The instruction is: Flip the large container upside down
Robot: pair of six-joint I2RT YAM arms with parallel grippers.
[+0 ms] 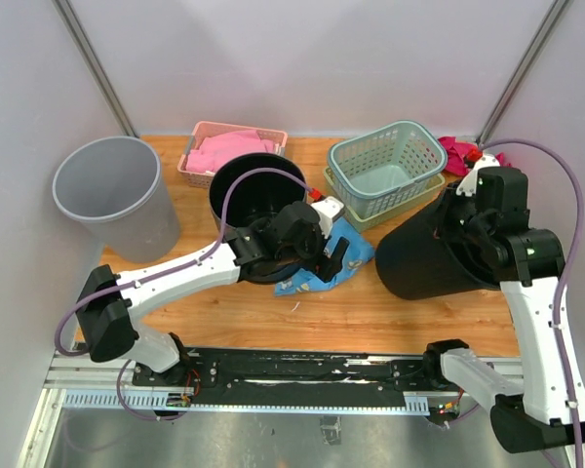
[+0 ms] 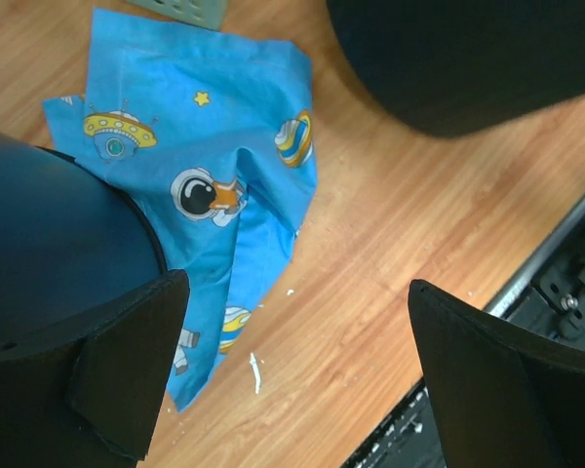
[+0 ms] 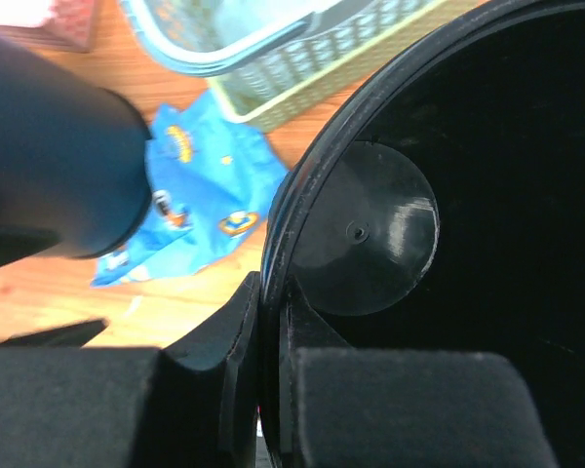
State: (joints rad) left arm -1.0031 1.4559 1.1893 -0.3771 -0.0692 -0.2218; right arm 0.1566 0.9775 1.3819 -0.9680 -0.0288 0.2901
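A large black container (image 1: 419, 261) lies tipped on its side at the right of the table, its mouth toward the right arm. My right gripper (image 1: 465, 219) is shut on its rim (image 3: 273, 244), one finger outside and one inside; the round bottom (image 3: 370, 229) shows deep inside. My left gripper (image 1: 329, 255) is open and empty, low over the table with bare wood between its fingers (image 2: 117, 370). It hovers beside a blue cartoon-print cloth (image 2: 234, 175). The container's side shows in the left wrist view (image 2: 468, 58).
A second black bucket (image 1: 253, 190) stands upright at centre, against my left arm. A grey bin (image 1: 112, 190) stands far left. A pink basket (image 1: 229, 146) of pink cloth and a teal basket (image 1: 385, 166) sit at the back. Red cloth (image 1: 458, 151) lies back right.
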